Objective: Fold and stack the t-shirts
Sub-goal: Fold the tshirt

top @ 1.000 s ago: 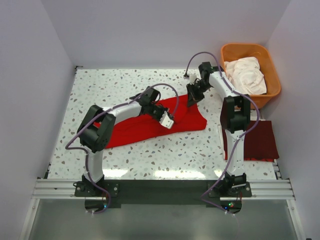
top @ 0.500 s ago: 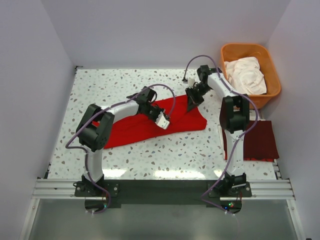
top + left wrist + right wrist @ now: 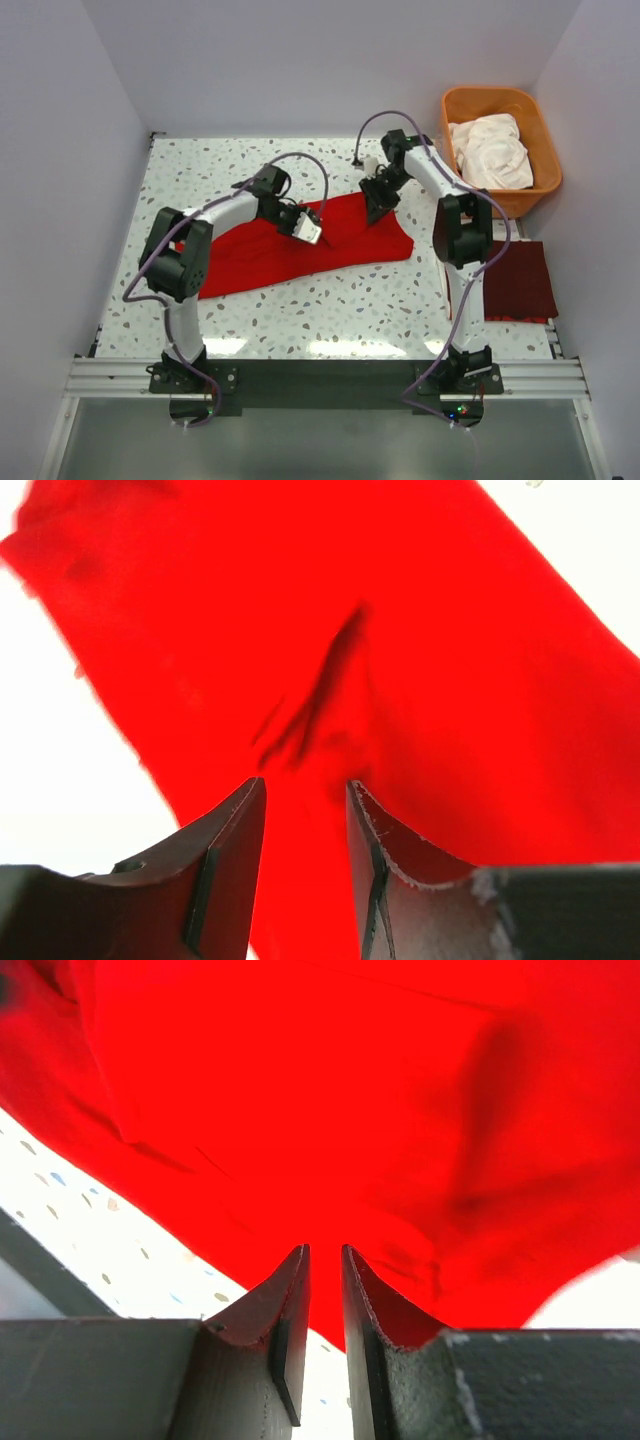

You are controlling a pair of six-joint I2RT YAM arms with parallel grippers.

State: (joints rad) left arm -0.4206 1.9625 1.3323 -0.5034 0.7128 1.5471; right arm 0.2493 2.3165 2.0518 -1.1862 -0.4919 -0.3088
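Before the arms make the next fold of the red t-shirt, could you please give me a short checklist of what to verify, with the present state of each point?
1. Right gripper has hold of the red t-shirt: ok. Its jaws are almost shut, with cloth drawn in between them.
2. Left gripper has hold of the shirt: cannot tell. Its jaws are narrow and creases run toward the gap, but no contact shows.
3. Shirt lies smooth: not ok. It is a long, uneven, creased strip.
4. Stack is ready: ok. The folded dark red shirt lies flat on the right with nothing on top.
5. Orange basket is out of the way: ok. It sits in the far right corner and holds white cloth.
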